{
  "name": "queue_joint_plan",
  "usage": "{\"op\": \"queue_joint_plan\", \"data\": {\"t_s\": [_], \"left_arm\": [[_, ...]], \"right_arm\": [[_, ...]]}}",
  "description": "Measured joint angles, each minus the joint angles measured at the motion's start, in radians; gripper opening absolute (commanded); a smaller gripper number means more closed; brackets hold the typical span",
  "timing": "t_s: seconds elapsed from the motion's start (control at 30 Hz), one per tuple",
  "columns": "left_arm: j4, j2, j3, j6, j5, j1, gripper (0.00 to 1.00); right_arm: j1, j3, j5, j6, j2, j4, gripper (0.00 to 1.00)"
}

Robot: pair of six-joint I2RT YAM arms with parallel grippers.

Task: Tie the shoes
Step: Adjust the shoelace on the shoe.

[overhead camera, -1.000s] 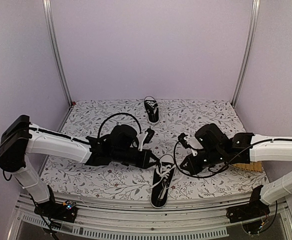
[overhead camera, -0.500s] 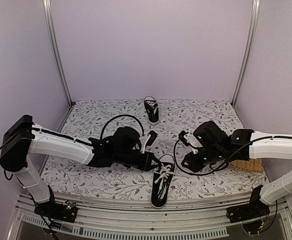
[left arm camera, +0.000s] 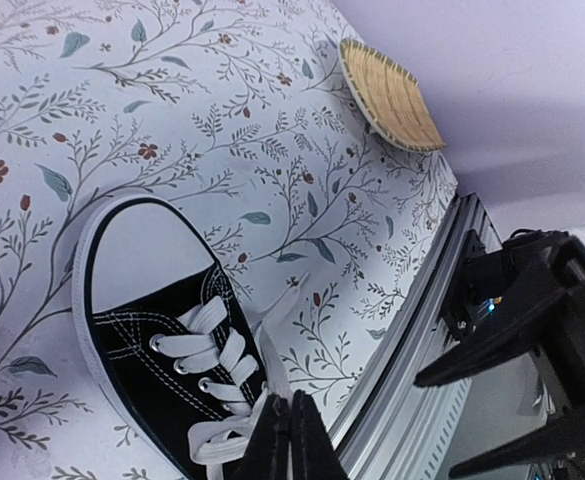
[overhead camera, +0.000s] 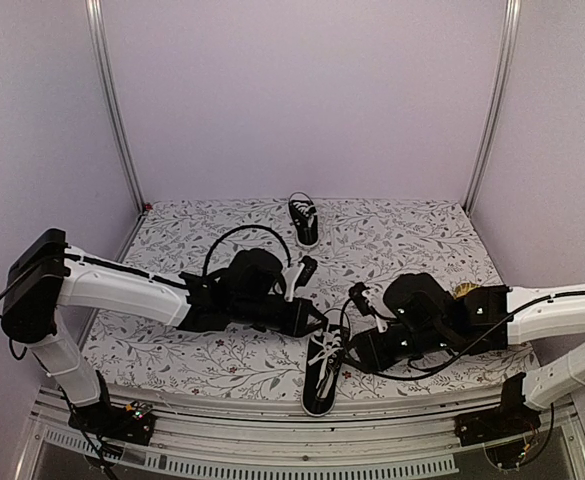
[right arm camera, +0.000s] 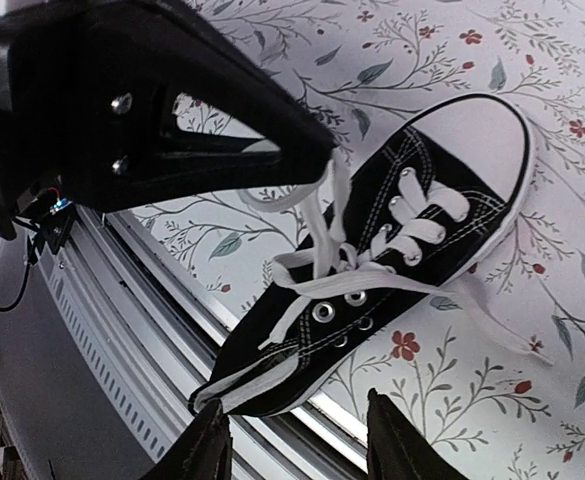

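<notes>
Lying at the near edge of the table (overhead camera: 192, 230) between both arms, near shoe (overhead camera: 322, 378) is black canvas with a white sole and loose laces. The far shoe (overhead camera: 303, 221) sits at the back, well apart.

Left wrist: left gripper (left arm camera: 284, 440) is clenched, seemingly pinching a white lace (left arm camera: 217, 438) beside the eyelets. The white toe cap (left arm camera: 137, 250) points away.

Right wrist: right gripper (right arm camera: 297, 425) is released, fingers spread near the shoe's heel end with nothing between them. The lace rises to the left gripper's tip.
</notes>
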Motion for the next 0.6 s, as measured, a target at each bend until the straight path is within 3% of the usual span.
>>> {"op": "queue_joint_plan", "data": {"t_s": [0.23, 0.6], "left_arm": [[0.003, 0.0, 0.0, -0.002, -0.002, 0.0, 0.0], [0.01, 0.0, 0.0, -0.004, -0.002, 0.0, 0.0]], "right_arm": [[0.115, 0.052, 0.032, 0.174, 0.151, 0.041, 0.47], [0.202, 0.3, 0.207, 0.336, 0.397, -0.131, 0.44]]}}
